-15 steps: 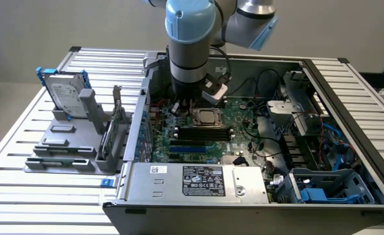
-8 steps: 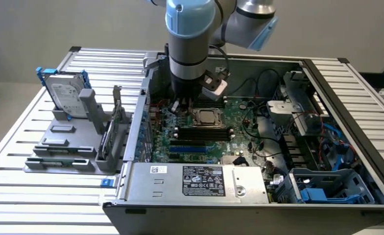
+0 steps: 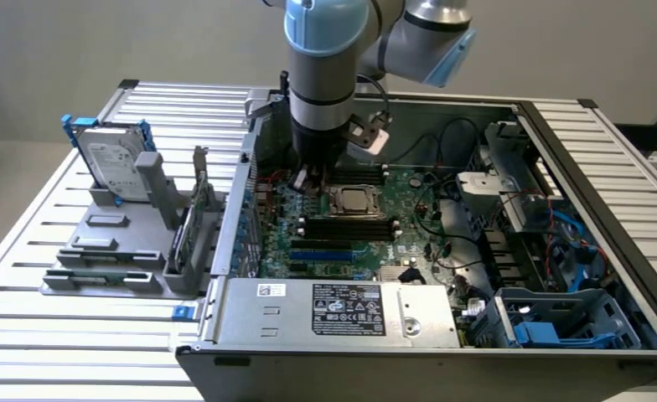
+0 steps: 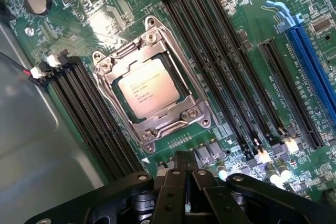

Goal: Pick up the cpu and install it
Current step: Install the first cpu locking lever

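I see the cpu [image 4: 147, 88] seated flat in the socket [image 4: 148, 93] on the motherboard [image 4: 236, 19], its silver top showing inside the metal frame, with black memory slots [image 4: 220, 66] running along both sides. My pincer [image 3: 306, 177] hangs just above the board, close to the socket on the exterior view's left. Its fingers [image 4: 181, 192] are pressed together and grip nothing. Outside the open computer case [image 3: 418, 335], a hard drive [image 3: 116, 159] stands upright in a grey holder on the slatted desk [image 3: 38, 352].
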Robot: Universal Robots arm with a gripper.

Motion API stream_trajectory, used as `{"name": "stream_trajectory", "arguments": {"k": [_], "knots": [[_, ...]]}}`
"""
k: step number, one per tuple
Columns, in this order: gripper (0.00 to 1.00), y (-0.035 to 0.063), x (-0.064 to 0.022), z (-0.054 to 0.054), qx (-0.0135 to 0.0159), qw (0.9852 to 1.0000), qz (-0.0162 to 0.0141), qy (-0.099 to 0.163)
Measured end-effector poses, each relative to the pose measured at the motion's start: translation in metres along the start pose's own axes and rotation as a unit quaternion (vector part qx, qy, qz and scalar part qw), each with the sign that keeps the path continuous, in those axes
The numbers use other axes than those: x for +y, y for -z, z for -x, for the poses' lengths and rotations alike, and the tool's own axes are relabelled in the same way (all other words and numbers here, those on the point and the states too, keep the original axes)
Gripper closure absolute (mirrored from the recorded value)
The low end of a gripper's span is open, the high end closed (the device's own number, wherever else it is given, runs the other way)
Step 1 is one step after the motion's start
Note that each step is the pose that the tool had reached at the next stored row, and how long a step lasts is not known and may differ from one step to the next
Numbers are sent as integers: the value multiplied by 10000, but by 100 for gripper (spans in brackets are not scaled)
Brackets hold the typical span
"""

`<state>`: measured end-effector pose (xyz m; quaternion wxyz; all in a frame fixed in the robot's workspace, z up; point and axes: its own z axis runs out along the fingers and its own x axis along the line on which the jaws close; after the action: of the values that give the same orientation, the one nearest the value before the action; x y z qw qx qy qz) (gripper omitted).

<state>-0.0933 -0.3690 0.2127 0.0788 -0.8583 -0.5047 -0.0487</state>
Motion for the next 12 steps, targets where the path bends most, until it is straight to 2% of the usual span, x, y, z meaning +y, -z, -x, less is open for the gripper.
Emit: {"name": "stream_trajectory", "arguments": {"k": [3,6,12], "knots": [[89,-3,-8,-14,-35,9999,-5,139],[89,-5,-14,-26,-53,9996,-1,288],[89,-8,-23,-41,-78,9982,56,600]]}}
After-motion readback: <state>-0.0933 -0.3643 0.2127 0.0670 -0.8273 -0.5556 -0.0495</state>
